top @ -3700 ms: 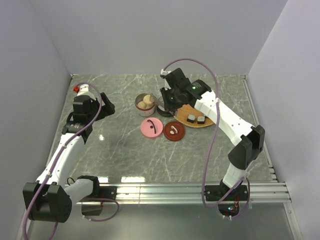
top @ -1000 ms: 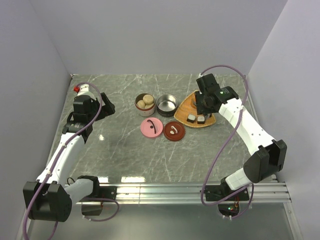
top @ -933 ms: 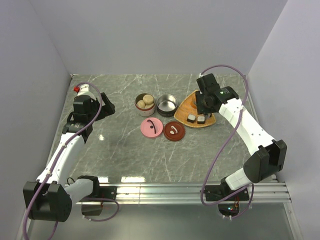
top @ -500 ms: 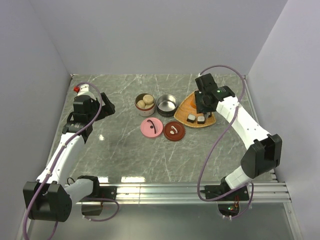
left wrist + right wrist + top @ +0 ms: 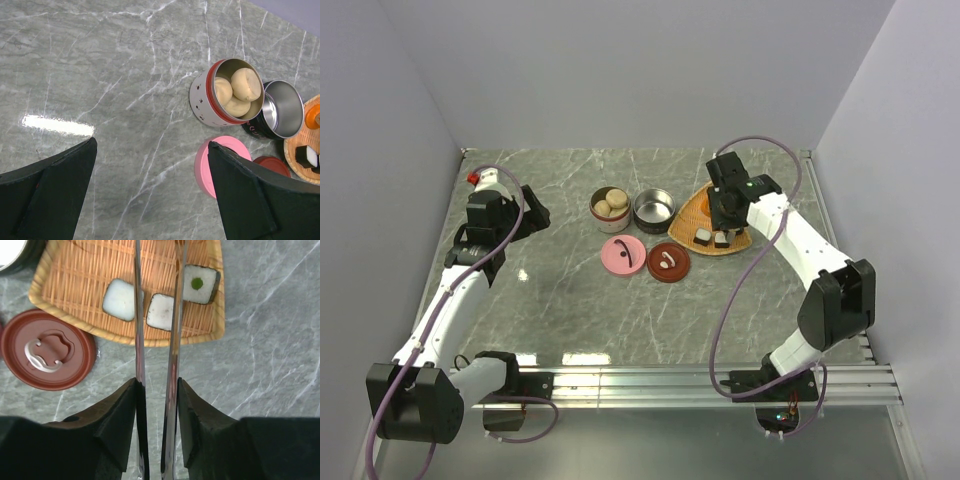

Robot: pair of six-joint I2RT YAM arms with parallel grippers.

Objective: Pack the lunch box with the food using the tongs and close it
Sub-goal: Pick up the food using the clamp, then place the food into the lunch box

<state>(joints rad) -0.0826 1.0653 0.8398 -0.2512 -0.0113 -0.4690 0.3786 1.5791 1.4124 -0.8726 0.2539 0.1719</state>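
My right gripper point(image 5: 156, 390) is shut on the tongs point(image 5: 176, 340), with one silvery arm against each finger. The tongs reach out over the orange woven tray point(image 5: 75, 275). Their two arms pass either side of the middle sushi roll point(image 5: 160, 311); their tips leave the frame's top. Another roll point(image 5: 120, 300) lies to its left and a green-dotted one point(image 5: 201, 284) to its right. An orange ball point(image 5: 314, 116) sits on the tray. The red-rimmed lunch box tin point(image 5: 227, 97) holds beige balls. The steel tin point(image 5: 277, 109) beside it is empty. My left gripper point(image 5: 152, 145) hangs open over bare marble.
A pink lid point(image 5: 623, 254) and a dark red lid point(image 5: 668, 261) lie flat in front of the two tins. The tray point(image 5: 692, 212) sits right of the tins, near the right rail. Walls close the table on three sides.
The right gripper has swung from over the tins to the tray, then edged left and lower over the rolls. The tongs' arms have spread apart slightly. The left arm has not moved.
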